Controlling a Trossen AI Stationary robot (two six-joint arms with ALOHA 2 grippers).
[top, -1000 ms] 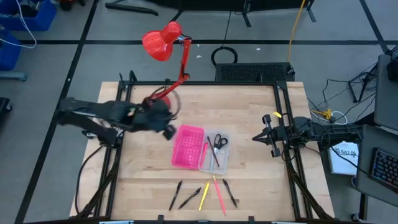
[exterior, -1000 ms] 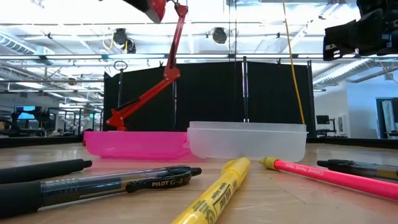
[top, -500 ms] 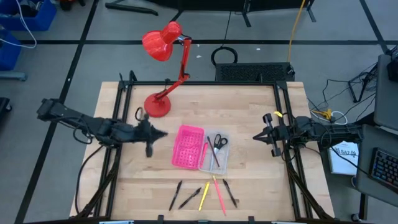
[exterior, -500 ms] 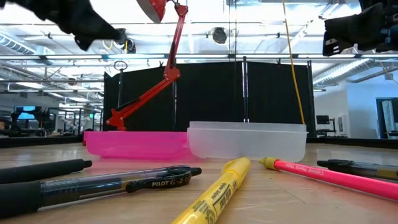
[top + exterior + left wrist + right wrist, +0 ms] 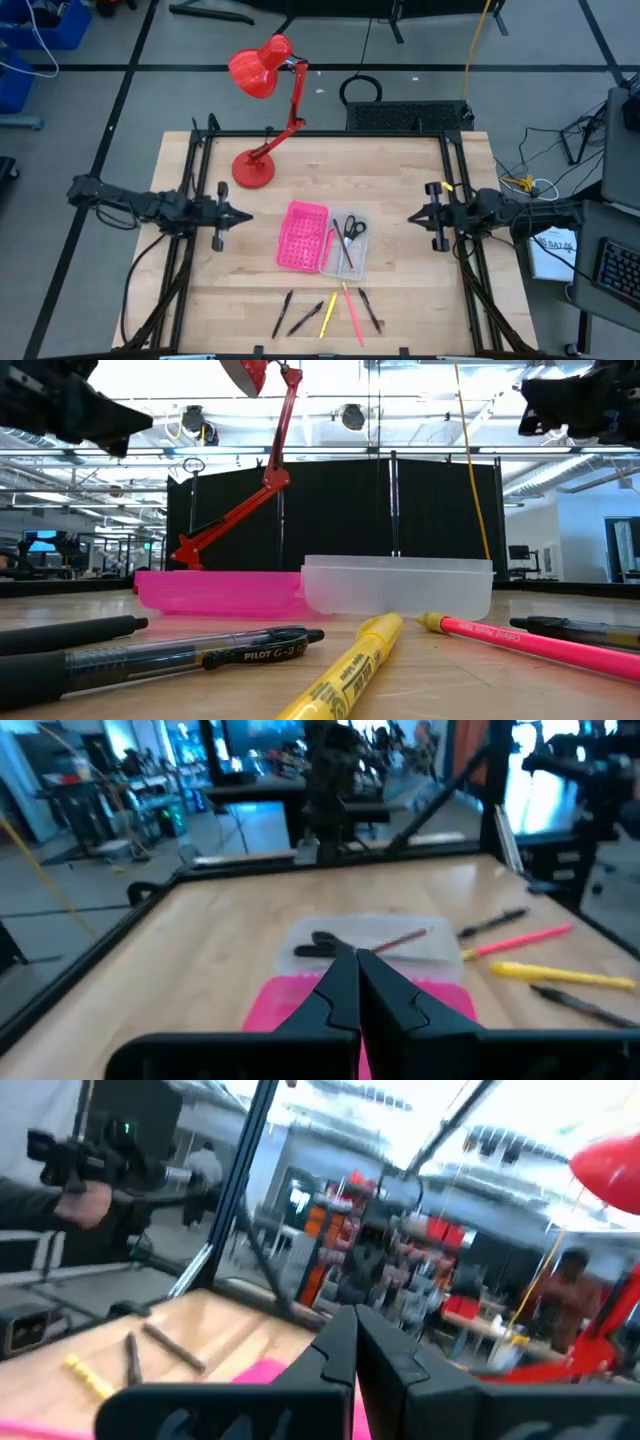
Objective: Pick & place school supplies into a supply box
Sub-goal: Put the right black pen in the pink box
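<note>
High view: wooden table (image 5: 400, 200) on grey floor; left pincer (image 5: 243, 216) and right pincer (image 5: 412, 219) clenched, empty.

The supply box (image 5: 322, 240) lies near the middle of the table (image 5: 400, 290) and serves as the landmark. Scissors (image 5: 353, 228) and a few pencils (image 5: 345, 250) lie in the box's right-hand half. A desk lamp (image 5: 262, 120) stands behind the box and to its left, near the table's back edge. In front of the box, near the front edge, a row of pens and markers (image 5: 328, 312) lies on the table. The left gripper (image 5: 243, 216) is just left of the box; the right gripper (image 5: 412, 218) is farther off to its right.
</note>
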